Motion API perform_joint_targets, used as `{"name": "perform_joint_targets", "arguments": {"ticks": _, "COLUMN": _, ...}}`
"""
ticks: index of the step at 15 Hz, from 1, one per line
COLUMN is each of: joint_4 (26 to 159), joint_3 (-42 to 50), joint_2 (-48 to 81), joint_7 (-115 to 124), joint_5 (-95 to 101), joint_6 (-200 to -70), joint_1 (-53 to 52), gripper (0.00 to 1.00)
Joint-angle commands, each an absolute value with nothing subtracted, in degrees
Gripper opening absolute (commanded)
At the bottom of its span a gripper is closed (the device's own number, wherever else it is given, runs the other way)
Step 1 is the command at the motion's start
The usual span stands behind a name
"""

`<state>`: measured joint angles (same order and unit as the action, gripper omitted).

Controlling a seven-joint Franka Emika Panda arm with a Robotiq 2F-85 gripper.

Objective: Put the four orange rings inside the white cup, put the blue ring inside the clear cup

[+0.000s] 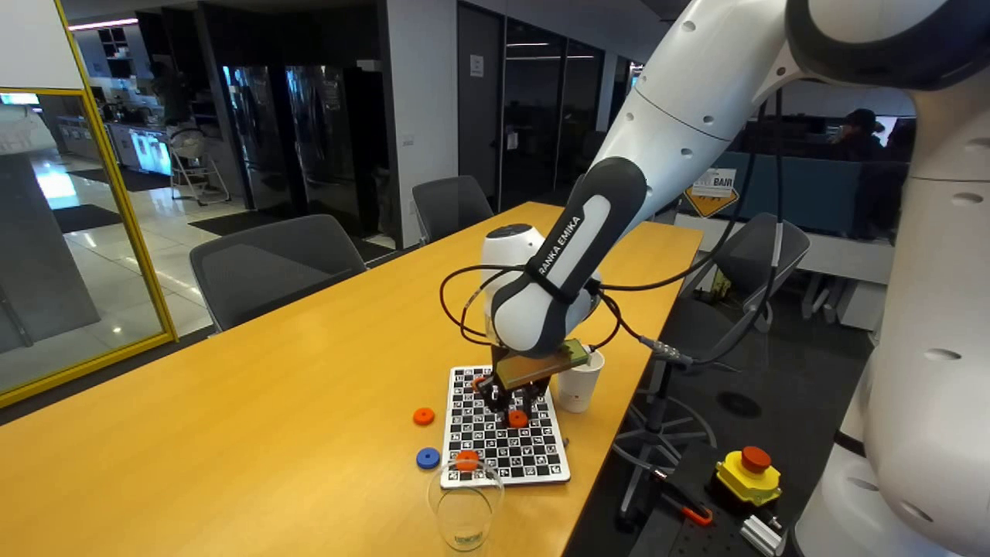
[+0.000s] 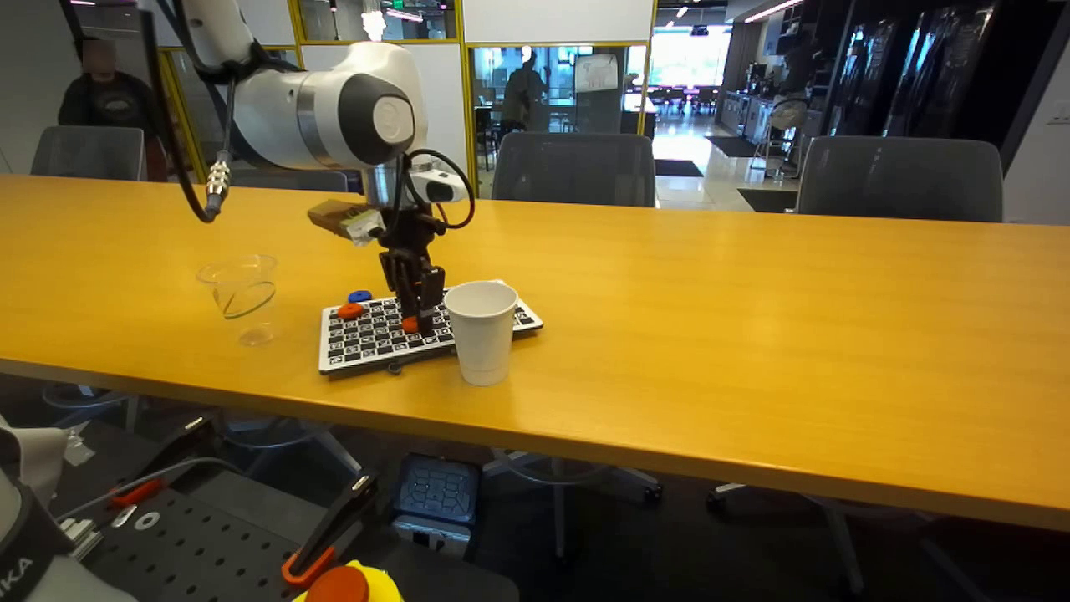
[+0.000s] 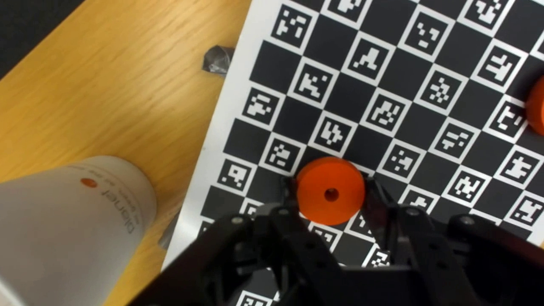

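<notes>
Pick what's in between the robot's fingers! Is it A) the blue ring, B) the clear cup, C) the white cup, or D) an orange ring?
D: the wrist view shows an orange ring with the fingers on either side of it, while the blue ring lies on the table beside the checkered board.
</notes>
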<state>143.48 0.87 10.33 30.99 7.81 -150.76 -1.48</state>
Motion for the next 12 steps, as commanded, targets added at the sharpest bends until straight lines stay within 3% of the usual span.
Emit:
{"name": "perform_joint_targets", "arguments": {"ticks": 1, "joint_4": 145.16, "joint_3": 0.79, "joint_2": 8.01, "joint_7": 28.45, "joint_5": 2.4, "joint_6": -153.05, "joint_1": -1.98, "gripper": 0.26}}
{"name": "perform_joint_targets", "arguments": {"ticks": 12, "joint_4": 151.77, "joint_3": 0.07, "joint_2": -15.35, "joint_7": 35.74, "joint_5": 8.18, "joint_6": -146.77, "joint_1": 3.1, "gripper": 0.25}}
